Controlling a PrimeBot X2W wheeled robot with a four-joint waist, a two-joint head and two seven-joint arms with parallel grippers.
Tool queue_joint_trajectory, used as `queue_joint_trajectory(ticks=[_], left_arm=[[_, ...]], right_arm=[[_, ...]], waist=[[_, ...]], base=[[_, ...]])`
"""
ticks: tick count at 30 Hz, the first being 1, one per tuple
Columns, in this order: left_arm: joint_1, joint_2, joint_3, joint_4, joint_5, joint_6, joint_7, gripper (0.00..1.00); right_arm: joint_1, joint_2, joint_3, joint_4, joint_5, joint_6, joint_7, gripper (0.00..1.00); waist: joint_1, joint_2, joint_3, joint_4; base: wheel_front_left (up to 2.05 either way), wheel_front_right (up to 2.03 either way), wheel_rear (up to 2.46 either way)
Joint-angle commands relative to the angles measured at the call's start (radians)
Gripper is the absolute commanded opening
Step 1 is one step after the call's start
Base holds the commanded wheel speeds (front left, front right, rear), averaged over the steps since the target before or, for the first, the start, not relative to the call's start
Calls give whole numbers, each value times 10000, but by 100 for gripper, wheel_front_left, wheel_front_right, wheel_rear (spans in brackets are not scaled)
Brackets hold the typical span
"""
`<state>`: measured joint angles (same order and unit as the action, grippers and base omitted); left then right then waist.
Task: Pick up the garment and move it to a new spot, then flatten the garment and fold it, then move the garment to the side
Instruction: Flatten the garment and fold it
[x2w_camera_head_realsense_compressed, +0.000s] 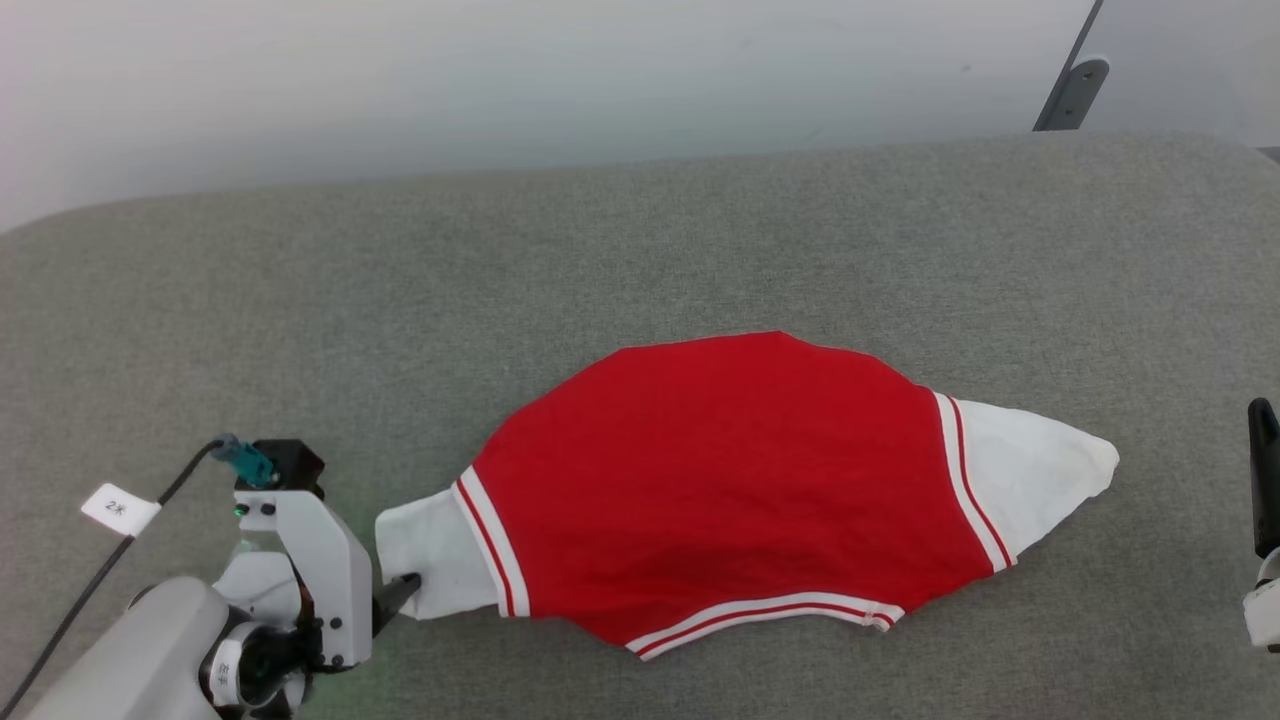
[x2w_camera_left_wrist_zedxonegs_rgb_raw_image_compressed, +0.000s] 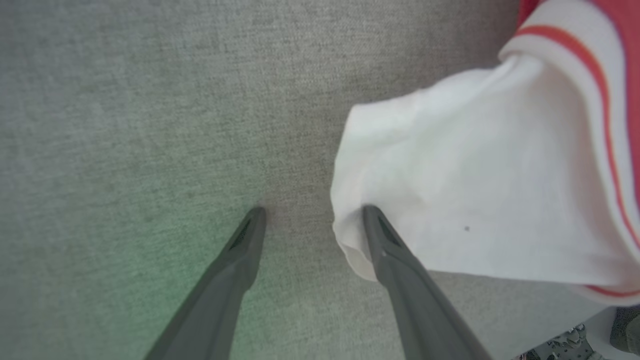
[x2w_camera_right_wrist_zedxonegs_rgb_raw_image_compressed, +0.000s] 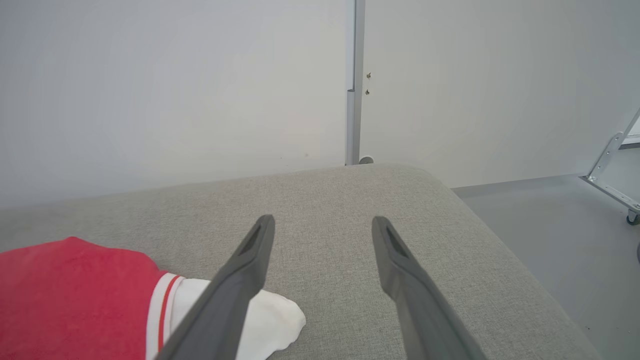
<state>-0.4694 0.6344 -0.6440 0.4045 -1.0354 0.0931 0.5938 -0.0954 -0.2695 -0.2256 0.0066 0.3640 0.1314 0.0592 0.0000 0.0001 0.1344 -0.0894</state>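
Observation:
The garment (x2w_camera_head_realsense_compressed: 730, 480) lies spread flat on the grey padded table (x2w_camera_head_realsense_compressed: 640, 260), bright red with a white panel and striped trim at each end. My left gripper (x2w_camera_left_wrist_zedxonegs_rgb_raw_image_compressed: 314, 214) is open at the garment's left white panel (x2w_camera_left_wrist_zedxonegs_rgb_raw_image_compressed: 475, 190). One of its fingers (x2w_camera_left_wrist_zedxonegs_rgb_raw_image_compressed: 390, 250) rests on that panel's edge, the other on bare table. In the head view a left fingertip (x2w_camera_head_realsense_compressed: 403, 588) touches the white corner. My right gripper (x2w_camera_right_wrist_zedxonegs_rgb_raw_image_compressed: 324, 222) is open, hovering over bare table just beyond the right white panel (x2w_camera_right_wrist_zedxonegs_rgb_raw_image_compressed: 277, 320), with nothing between its fingers. A right finger (x2w_camera_head_realsense_compressed: 1265, 470) shows at the head view's right edge.
A white wall (x2w_camera_head_realsense_compressed: 500, 80) runs behind the table. The table's rounded right corner (x2w_camera_right_wrist_zedxonegs_rgb_raw_image_compressed: 430, 175) drops to a grey floor (x2w_camera_right_wrist_zedxonegs_rgb_raw_image_compressed: 550, 225) with a metal frame on castors (x2w_camera_right_wrist_zedxonegs_rgb_raw_image_compressed: 612, 170). A black cable with a white tag (x2w_camera_head_realsense_compressed: 118, 508) trails by my left wrist.

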Motion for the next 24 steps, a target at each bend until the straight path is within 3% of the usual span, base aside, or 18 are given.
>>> queue_joint_trajectory(ticks=[1, 10, 11, 12, 13, 14, 24], left_arm=[[-27, -97, -77, 154, 74, -60, -11, 100], [-210, -778, -571, 1323, 201, -487, 72, 100], [-223, -851, -603, 1423, 168, -499, 114, 95], [-215, -937, -659, 1510, 132, -554, 171, 48], [-215, -996, -771, 1565, 228, -632, 188, 11], [-187, -1106, -839, 1651, 190, -644, 282, 0], [-557, -1376, -1062, 1933, 476, -914, 0, 0]], right_arm=[[-50, -22, -12, -34, 45, -13, 5, 100], [-39, -125, 46, 48, 95, -13, 154, 100], [-16, -133, 53, 63, 128, -13, 221, 100], [13, -155, 66, 80, 146, -13, 310, 100], [34, -155, 59, 104, 199, -13, 407, 100], [55, -154, 53, 136, 231, -13, 529, 100], [-15, -514, 721, 700, 1158, -13, 2317, 100]], waist=[[0, -1, 55, -32], [0, -1, 56, 8], [0, -1, 57, 17], [0, -1, 60, 30], [0, -1, 69, 43], [0, -1, 81, 58], [0, -1, 304, 227]], base=[[0, 0, 0], [0, 0, 0], [0, 0, 0], [0, 0, 0], [0, 0, 0], [0, 0, 0], [0, 0, 0]])
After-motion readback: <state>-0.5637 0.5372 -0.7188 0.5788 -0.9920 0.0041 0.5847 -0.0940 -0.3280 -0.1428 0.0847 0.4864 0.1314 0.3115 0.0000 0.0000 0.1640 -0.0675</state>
